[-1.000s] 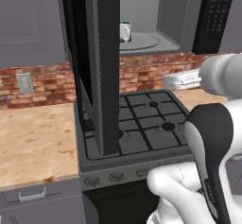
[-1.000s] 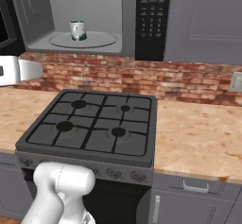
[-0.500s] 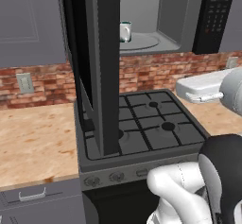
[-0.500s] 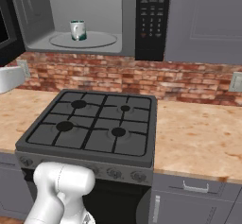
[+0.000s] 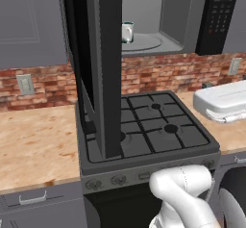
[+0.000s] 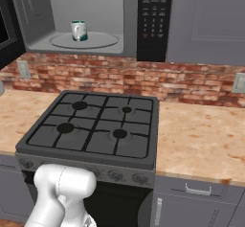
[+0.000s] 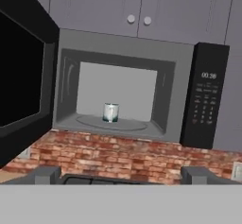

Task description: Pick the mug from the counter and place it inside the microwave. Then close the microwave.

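Mug [image 6: 79,30] already stands upright on the round turntable inside the microwave [image 7: 118,93], near the middle of it, so only the door [image 5: 98,63] is left to shut; it hangs wide open, edge-on over the stove [image 6: 93,130]. The jaws are spread wide and grasp nothing, their tips low in the hand view facing the open cavity. Trouble from here, I'd judge: the arm could swing at the door from a bad angle and slide off its edge, or push too briefly and leave it ajar. Compared with a second ago, the white arm has drawn back over the table [image 5: 33,145] on the right and sits lower in the left base view
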